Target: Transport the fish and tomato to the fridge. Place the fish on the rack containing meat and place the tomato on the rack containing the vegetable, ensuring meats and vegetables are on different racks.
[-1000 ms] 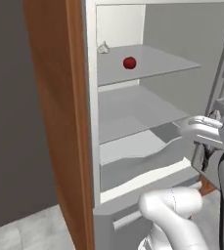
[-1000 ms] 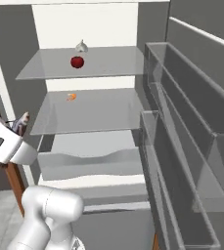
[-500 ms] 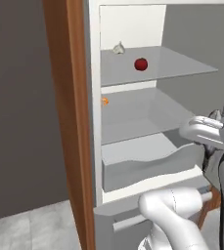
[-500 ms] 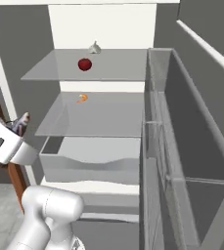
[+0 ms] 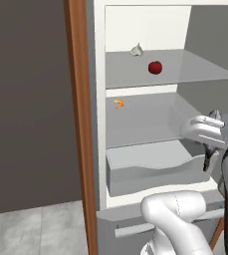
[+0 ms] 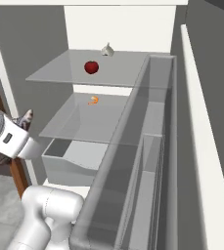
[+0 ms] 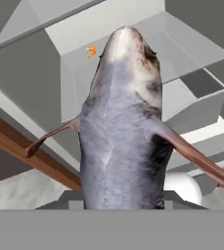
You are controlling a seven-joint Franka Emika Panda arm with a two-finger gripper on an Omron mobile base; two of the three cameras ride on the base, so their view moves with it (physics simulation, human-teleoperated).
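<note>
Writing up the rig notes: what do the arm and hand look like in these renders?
The arm is glossy white, built of rounded tubular links with bulbous elbows; a darker grey joint band shows near the right edge of the left base view. The hand has a white body with small dark fingers. No cables or markings are legible.

My two base views face the open fridge [image 5: 135, 164] from left and right, sharing its shelves; my hand view looks along the fish [image 7: 123, 127], close.
</note>
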